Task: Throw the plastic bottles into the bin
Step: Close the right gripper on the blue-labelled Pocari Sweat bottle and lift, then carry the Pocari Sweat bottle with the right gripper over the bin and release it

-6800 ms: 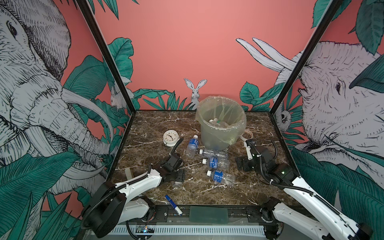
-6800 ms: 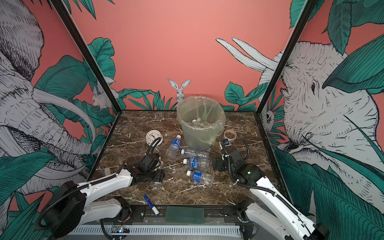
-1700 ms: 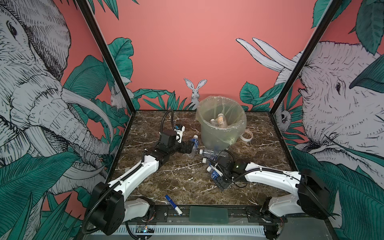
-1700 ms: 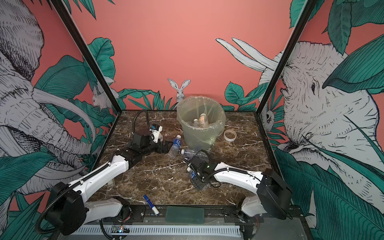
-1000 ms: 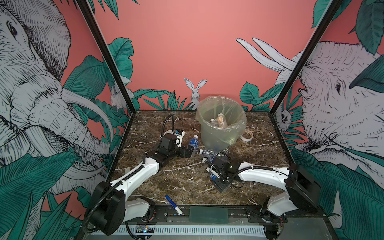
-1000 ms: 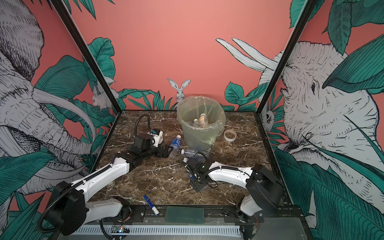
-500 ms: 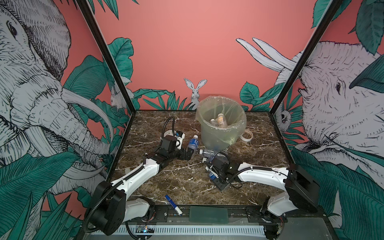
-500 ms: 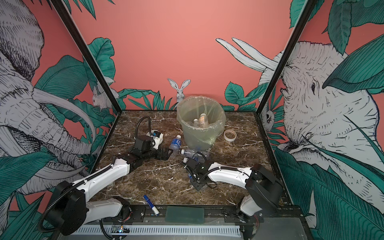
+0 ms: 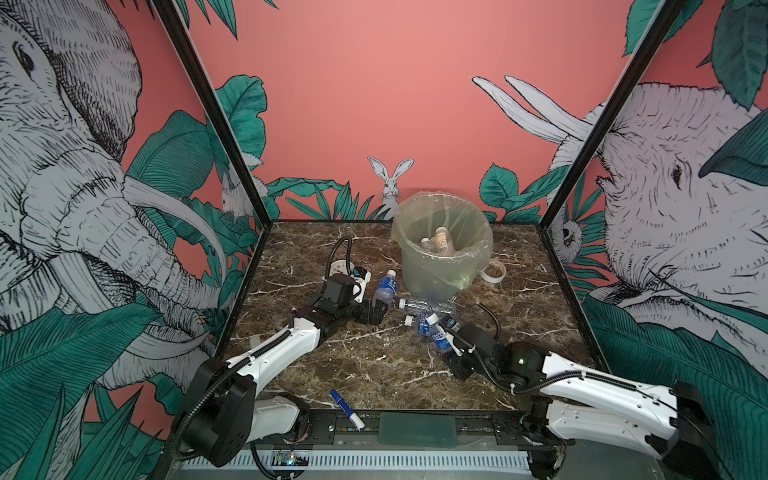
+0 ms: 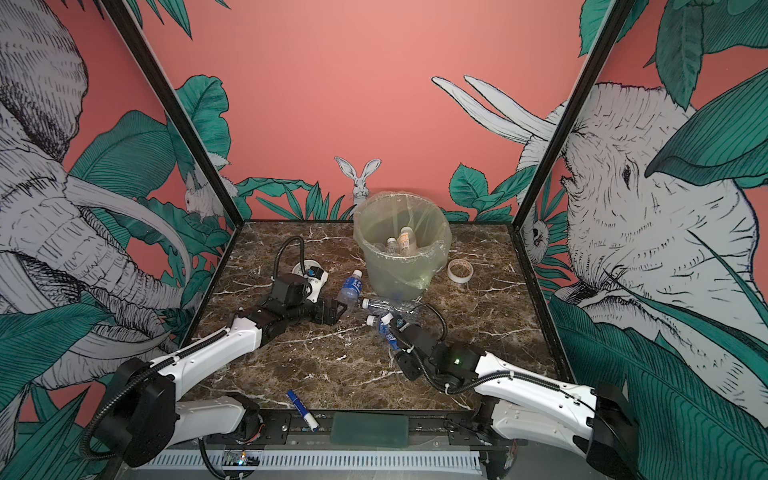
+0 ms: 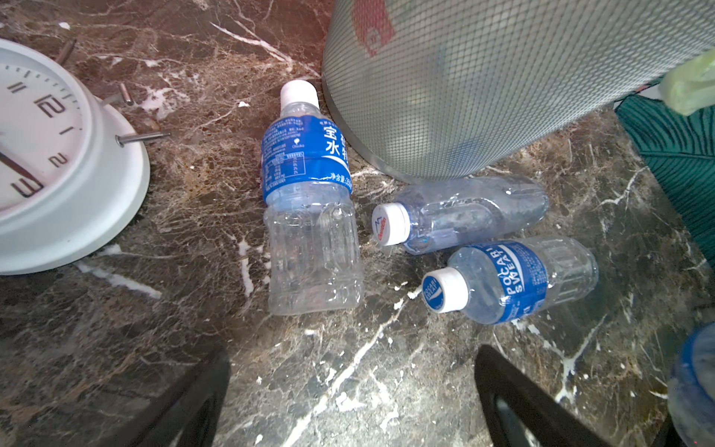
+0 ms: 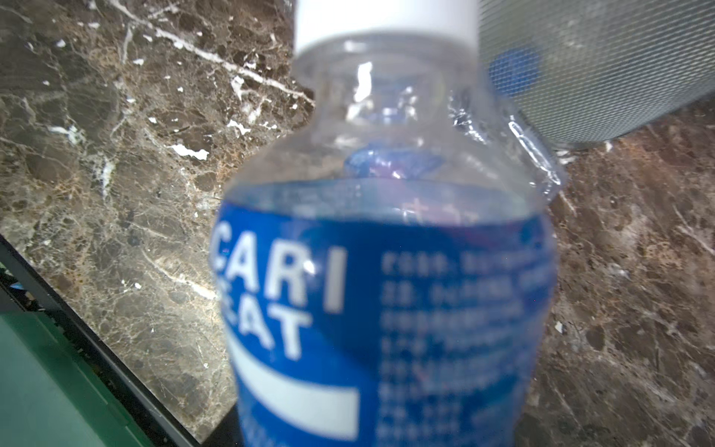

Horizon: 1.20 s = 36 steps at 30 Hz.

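Right gripper [image 9: 446, 340] has closed on a blue-label bottle [image 12: 387, 290] near the bin [image 9: 440, 274]; left gripper [image 9: 379, 311] gapes wide, empty. Risk: thin plastic buckles, bottle slips out during lift.

Bottles [image 11: 311, 216] lay on the surface [image 9: 374, 365] before the bin [image 9: 440, 270]; a clock [image 11: 58, 162] sat to their left, tape [image 9: 493, 271] right of the bin.

Coral mural walls [image 9: 374, 83] (elephants [image 9: 75, 166], rabbit [image 9: 390, 183]) surround a marble tabletop [image 9: 374, 365].
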Available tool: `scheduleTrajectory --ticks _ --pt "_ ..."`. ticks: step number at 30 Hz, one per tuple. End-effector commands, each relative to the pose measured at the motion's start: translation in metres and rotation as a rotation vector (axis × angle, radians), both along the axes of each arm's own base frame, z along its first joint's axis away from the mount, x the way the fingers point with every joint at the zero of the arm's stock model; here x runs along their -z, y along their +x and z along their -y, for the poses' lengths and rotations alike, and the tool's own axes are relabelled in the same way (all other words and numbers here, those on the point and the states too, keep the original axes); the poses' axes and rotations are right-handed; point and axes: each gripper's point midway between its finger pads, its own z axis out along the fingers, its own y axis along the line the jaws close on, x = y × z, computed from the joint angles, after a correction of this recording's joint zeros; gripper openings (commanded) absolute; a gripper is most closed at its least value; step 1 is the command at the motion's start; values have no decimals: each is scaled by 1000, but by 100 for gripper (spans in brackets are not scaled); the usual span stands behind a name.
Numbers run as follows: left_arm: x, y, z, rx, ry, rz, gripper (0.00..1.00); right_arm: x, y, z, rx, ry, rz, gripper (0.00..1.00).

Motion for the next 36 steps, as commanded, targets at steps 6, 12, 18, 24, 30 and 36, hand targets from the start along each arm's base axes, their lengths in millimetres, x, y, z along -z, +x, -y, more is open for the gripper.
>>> scheduleTrajectory --ticks 6,12,18,24,30,36 --pt "4 -3 -1 6 -2 -14 100 -39 9 13 85 169 148 57" --pt "9 -5 -1 12 3 -23 100 -69 10 23 115 268 223 57" --pt "14 -6 -2 16 13 -26 100 -132 11 35 140 409 343 57" --pt "21 -7 -1 27 17 -37 100 -226 19 44 166 504 510 56" --pt "25 -6 4 41 -2 -43 100 -308 70 5 189 359 622 59" --pt "23 -7 8 47 -35 -55 100 -337 201 -3 384 323 544 78"
